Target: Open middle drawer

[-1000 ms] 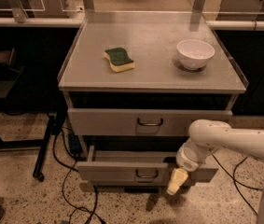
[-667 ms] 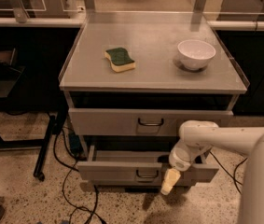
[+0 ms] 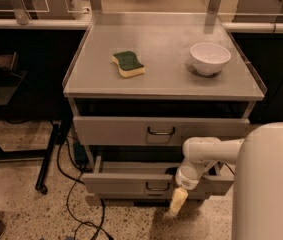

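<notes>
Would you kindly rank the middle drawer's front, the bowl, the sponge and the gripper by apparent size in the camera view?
1. middle drawer front.
2. bowl.
3. sponge, slightly smaller.
4. gripper, at the drawer front right of its handle; it sits nearer the camera, so its rank is unsure.

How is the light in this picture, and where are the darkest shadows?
Camera view: warm, dim light from above; the tabletop is brightest, with a soft sheen near its back edge; the gap under it is nearly black; the gripper, low before the middle drawer, has a shadow on the floor beneath.
</notes>
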